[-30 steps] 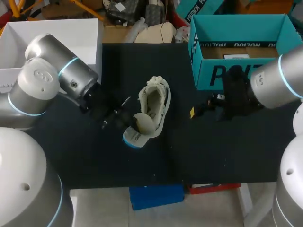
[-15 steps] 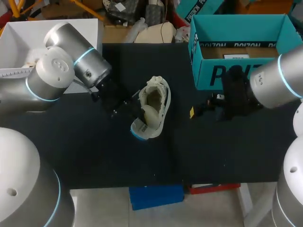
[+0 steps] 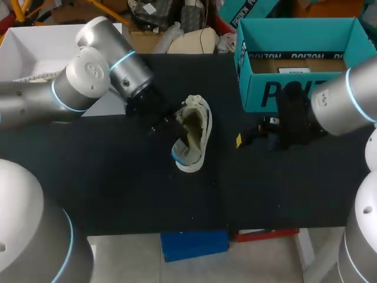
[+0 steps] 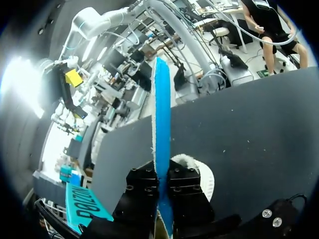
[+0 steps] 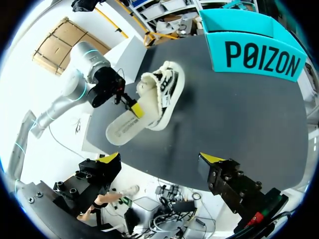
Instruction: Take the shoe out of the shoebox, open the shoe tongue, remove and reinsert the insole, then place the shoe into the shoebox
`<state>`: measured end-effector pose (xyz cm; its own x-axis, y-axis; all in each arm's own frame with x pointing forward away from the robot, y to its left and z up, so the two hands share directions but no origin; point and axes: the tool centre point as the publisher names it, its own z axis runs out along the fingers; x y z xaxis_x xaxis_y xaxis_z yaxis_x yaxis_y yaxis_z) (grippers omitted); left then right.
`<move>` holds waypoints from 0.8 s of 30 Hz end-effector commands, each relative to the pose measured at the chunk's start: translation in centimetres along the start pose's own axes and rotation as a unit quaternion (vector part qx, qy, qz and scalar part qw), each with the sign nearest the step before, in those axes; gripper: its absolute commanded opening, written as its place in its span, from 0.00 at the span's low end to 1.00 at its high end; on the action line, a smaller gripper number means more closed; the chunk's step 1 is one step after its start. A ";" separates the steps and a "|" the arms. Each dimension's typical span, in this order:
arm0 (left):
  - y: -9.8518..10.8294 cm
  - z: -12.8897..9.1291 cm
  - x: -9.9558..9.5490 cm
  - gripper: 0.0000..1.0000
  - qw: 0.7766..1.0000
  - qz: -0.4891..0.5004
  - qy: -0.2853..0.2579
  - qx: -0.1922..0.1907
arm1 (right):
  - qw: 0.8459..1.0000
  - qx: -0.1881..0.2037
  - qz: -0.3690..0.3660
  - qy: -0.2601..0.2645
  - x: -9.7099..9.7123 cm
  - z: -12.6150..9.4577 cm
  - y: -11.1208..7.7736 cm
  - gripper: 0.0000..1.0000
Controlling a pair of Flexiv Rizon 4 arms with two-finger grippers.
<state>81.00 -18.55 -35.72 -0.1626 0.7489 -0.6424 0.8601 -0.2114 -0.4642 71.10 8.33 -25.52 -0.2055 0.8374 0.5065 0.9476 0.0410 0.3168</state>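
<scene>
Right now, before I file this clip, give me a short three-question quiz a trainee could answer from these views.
1. True or false: the shoe lies inside the teal shoebox.
2. Multiple choice: the right gripper is A) shut on the shoe, B) open and holding nothing, C) shut on a lace.
3. Fill in: the left gripper is shut on the ____, whose underside is blue.

Key
1. False: the shoe lies on the black table, outside the shoebox.
2. B.
3. insole.
</scene>
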 end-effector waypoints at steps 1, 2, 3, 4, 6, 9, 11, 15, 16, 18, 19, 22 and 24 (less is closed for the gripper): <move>1.5 0.5 -0.3 0.00 1.000 0.002 0.010 0.004 | 1.000 0.000 0.001 -0.002 0.1 0.0 0.0 1.00; 1.7 0.4 -0.2 0.00 1.000 0.005 0.013 -0.005 | 1.000 0.000 0.001 -0.002 0.1 0.0 0.0 1.00; 2.0 0.4 -0.2 0.00 1.000 0.006 0.018 -0.010 | 1.000 0.000 0.001 -0.002 0.1 0.0 0.0 1.00; 2.2 0.4 -0.1 0.00 1.000 0.006 0.019 -0.015 | 1.000 0.000 0.001 -0.002 0.1 0.0 0.0 1.00; 2.6 0.3 -0.1 0.00 1.000 0.004 0.014 -0.027 | 1.000 0.000 0.001 -0.002 0.1 0.0 0.0 1.00; 3.2 0.1 -0.1 0.00 0.999 0.005 0.017 -0.049 | 1.000 0.000 0.001 -0.002 0.1 0.0 0.0 1.00; 3.7 0.2 0.2 0.00 0.998 0.004 0.023 -0.061 | 1.000 0.000 0.001 -0.002 0.1 0.0 0.0 1.00; 4.6 0.4 0.6 0.00 0.997 0.000 0.016 -0.070 | 1.000 0.000 0.001 -0.002 0.1 0.0 0.0 1.00; 4.7 0.5 0.6 0.03 0.997 -0.001 0.018 -0.073 | 1.000 0.000 0.001 -0.002 0.1 0.0 0.0 1.00; 4.7 0.5 0.5 0.65 0.997 -0.001 0.013 -0.072 | 1.000 0.000 0.001 -0.002 0.1 0.0 0.0 1.00; 4.5 0.4 0.3 0.63 0.997 -0.001 0.009 -0.071 | 1.000 0.000 0.001 -0.002 0.1 0.0 0.0 1.00; 3.6 0.0 -0.2 0.84 0.997 0.011 0.005 -0.072 | 1.000 0.000 0.001 -0.002 0.1 0.0 0.0 1.00; 2.8 -0.5 -0.6 1.00 0.998 0.014 -0.005 -0.069 | 1.000 0.000 0.001 -0.002 0.1 0.0 0.0 1.00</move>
<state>84.49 -20.05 -37.28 -0.1428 0.7402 -0.6570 0.9177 -0.1495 -0.3680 71.07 8.36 -25.53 -0.2048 0.8382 0.5055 0.9476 0.0404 0.3169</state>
